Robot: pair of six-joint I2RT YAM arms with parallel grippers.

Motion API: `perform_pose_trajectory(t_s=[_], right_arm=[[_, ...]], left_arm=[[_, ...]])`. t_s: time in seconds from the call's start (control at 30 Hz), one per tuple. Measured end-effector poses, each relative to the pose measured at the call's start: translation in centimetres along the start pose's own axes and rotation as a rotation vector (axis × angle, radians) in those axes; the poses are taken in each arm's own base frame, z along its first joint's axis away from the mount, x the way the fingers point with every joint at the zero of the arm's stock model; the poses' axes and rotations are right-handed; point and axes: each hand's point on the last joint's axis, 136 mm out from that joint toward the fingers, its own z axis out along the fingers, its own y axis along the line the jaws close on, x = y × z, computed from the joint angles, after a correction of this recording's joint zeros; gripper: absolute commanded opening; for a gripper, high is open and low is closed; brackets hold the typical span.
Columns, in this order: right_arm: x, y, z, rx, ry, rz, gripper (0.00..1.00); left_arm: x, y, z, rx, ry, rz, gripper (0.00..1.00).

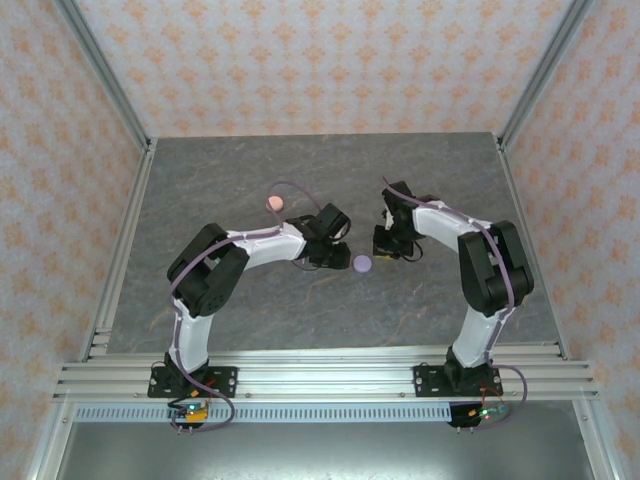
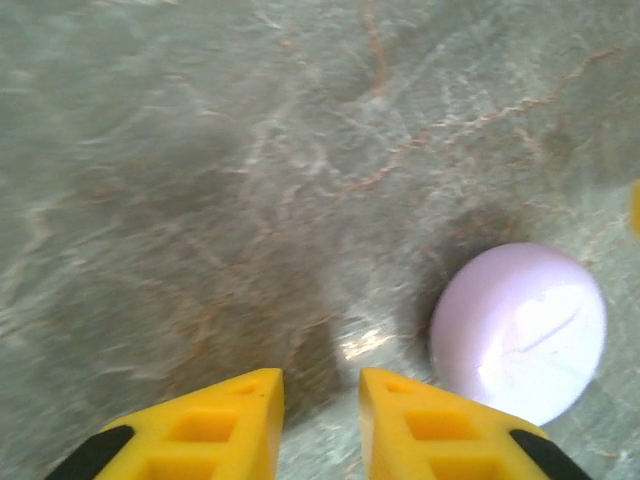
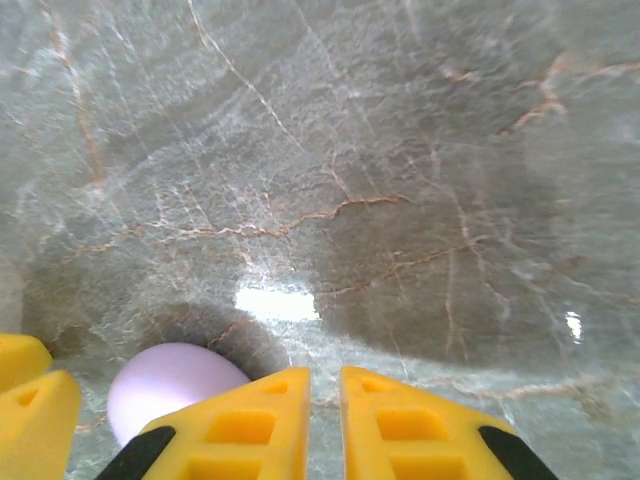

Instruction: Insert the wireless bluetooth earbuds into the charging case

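Starting at the left: pink case (image 1: 274,203) alone on the table (image 1: 300,320), close behind the left arm. Next, left gripper (image 2: 320,390) low over the stone, yellow fingers (image 2: 220,420) parted a little and empty, aimed just beside the lilac case (image 2: 520,330) rather than at it. Lilac case between the two arms, flat on the table, looking closed — a faint line across its dome, no socket on show. Right gripper (image 3: 325,385) just beyond it, all but closed to a thin slit, nothing pinched. Cannot tell where the earbuds lie; hidden, or too small to pick out. Likely trouble from here: a round, smooth shell skating off under a sideways nudge from either claw; two claws crowding one small case and knocking together; a lid left down, blocking any insertion. Worth pinning the case with one claw before working with the other — and finding the buds first.
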Motion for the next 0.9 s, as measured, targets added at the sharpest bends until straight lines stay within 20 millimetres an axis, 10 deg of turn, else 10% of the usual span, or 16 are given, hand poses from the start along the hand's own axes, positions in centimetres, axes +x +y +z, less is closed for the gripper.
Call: perform_pose_trajectory(t_s=[0.3,0.9], right_arm=[[0.3,0.6,-1.9,-0.165,-0.035,0.039,0.30],[1.9,2.3,0.4,-0.325,0.066,0.041,0.27]], left_arm=[[-1.4,-0.7,-3.4,0.117,-0.113,-0.066,0.42],[-1.1,-3.0,-2.0,0.315,-0.132,-0.188,0.54]])
